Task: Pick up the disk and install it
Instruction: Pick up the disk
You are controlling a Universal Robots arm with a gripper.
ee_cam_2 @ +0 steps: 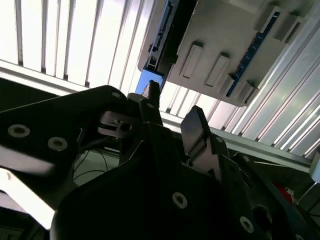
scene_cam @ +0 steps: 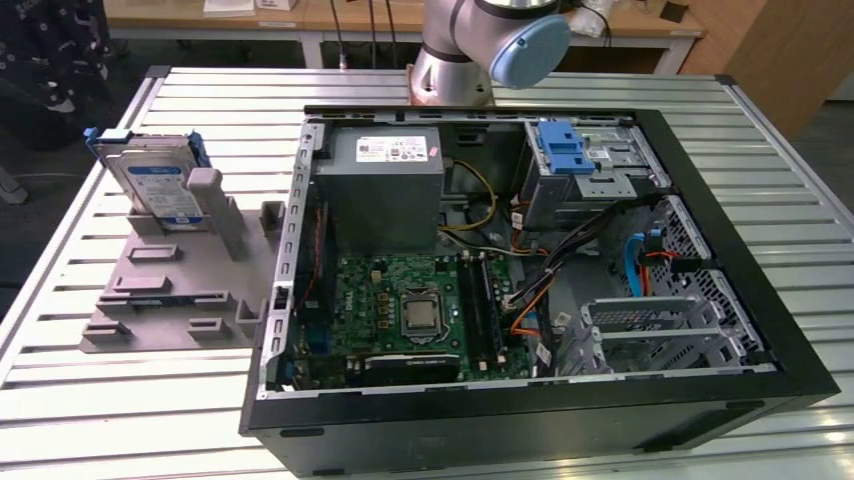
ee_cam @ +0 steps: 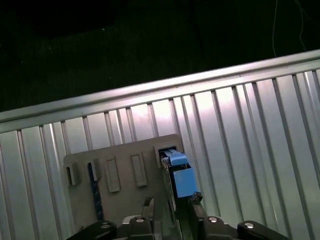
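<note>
The disk [scene_cam: 155, 187], silver-grey with a white-and-blue label and a blue bracket, stands leaning in a grey holder [scene_cam: 174, 295] at the exterior view's left, outside the computer case. In the first wrist view its blue bracket end [ee_cam: 181, 176] sticks up from the holder [ee_cam: 120, 165], just ahead of my gripper [ee_cam: 171, 205]. The two black fingers stand apart with nothing between them, so the gripper is open. In the second wrist view the gripper [ee_cam_2: 172, 107] hangs clear of the disk's edge [ee_cam_2: 151, 76] and the holder [ee_cam_2: 225, 40].
An open computer case [scene_cam: 747, 300] lies on the slatted metal table [scene_cam: 107, 420]. Inside are a grey power supply [scene_cam: 380, 190], a motherboard [scene_cam: 414, 310], loose cables and a metal drive cage with a blue latch [scene_cam: 577, 158]. The arm's base [scene_cam: 461, 55] stands behind the case.
</note>
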